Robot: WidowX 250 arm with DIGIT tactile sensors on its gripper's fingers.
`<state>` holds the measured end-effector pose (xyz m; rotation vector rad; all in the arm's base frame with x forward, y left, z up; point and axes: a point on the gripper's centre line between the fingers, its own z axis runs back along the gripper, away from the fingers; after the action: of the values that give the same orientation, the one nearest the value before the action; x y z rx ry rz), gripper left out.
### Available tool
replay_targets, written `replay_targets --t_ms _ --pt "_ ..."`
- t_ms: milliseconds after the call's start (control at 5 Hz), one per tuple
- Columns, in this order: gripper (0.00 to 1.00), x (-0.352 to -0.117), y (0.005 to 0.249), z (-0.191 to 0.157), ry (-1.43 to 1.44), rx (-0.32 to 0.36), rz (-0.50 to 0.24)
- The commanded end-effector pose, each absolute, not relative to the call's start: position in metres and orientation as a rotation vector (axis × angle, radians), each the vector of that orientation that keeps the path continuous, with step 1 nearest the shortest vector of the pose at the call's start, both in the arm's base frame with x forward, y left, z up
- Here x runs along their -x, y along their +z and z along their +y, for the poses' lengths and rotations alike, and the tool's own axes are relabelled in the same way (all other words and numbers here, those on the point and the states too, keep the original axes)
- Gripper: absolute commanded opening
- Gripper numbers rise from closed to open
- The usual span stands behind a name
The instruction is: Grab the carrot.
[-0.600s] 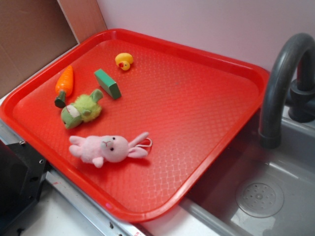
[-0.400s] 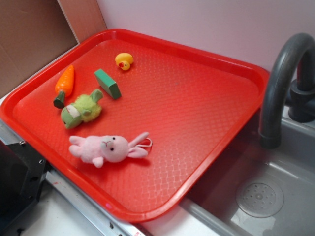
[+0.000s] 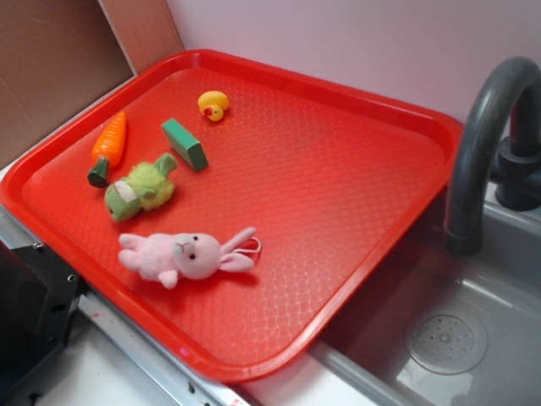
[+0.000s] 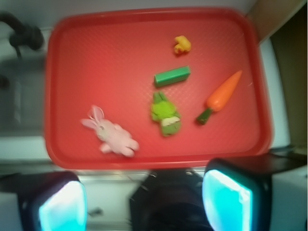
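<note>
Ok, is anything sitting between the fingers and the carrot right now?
Nothing visible does. In the wrist view the open fingers hang off the tray's near edge, and the carrot lies on bare red tray ahead. The green plush and green block lie beside it, apart from it.

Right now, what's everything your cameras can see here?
Carrot: one, orange with dark green top, left part of the tray.
Block: one, green, right of the carrot.
Duck: one, yellow, far side.
Green plush: one, beside the carrot's green end.
Pink bunny: one, near edge.
Tray: one, red, holds all the toys.
Faucet: one, dark grey, over the sink on the right.
Gripper: one, black fingers wide apart, above the tray's near edge, holding nothing.
</note>
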<state>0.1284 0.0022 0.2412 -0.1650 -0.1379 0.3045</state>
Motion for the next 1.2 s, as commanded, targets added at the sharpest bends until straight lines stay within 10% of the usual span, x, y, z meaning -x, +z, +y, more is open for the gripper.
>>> replay_targets --t_ms 0,1000 --pt "1.0 -0.163 0.223 0.06 0.781 0.182 -0.247" --pt "1.0 -0.191 0.094 0.123 0.928 -0.154 -0.232"
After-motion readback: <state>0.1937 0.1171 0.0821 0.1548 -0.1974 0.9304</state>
